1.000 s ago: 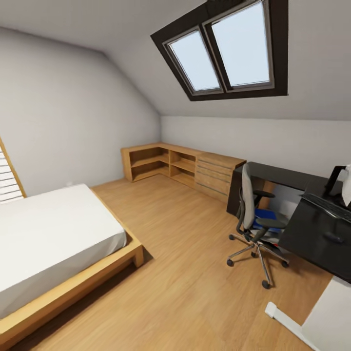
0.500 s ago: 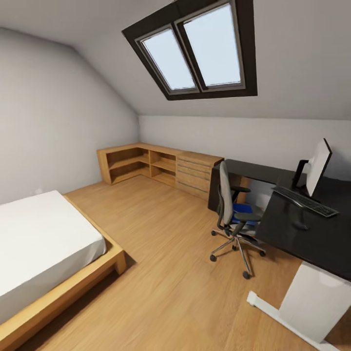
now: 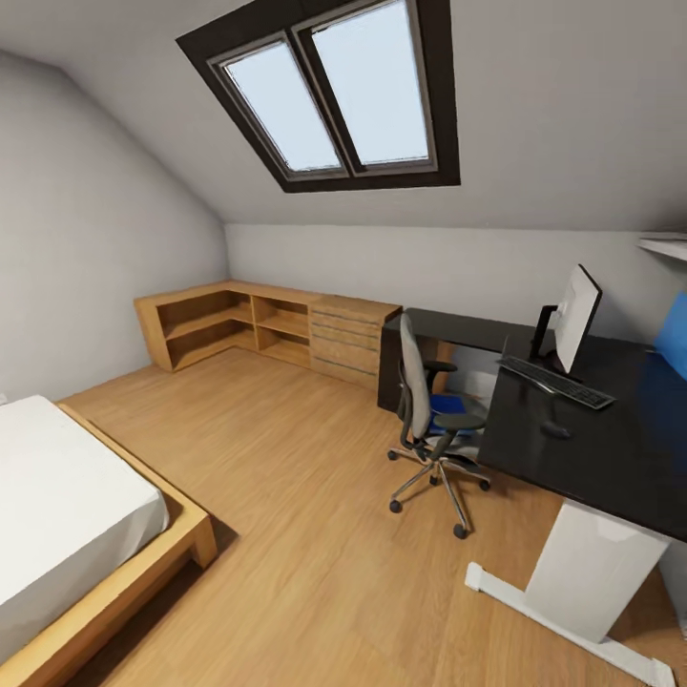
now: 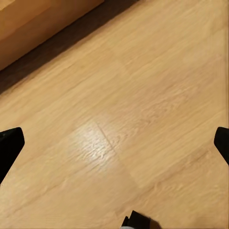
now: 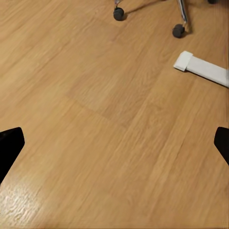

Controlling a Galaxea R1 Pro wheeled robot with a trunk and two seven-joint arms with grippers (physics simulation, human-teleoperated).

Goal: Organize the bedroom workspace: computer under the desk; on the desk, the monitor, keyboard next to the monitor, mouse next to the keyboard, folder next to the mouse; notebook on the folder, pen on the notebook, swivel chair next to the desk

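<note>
- Left pincer: two black fingertips, matte, tapering to blunt wedges at opposite frame edges.
- Small black piece with a pale grey edge between them, near the camera.
- Right pincer: same black tapered fingertips, plain, unmarked.

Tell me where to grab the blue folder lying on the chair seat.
Grip the folder's front edge near the seat's open front, coming in from the desk side. The chair's tall back blocks this side; the armrests likely hinder a sideways reach.
</note>
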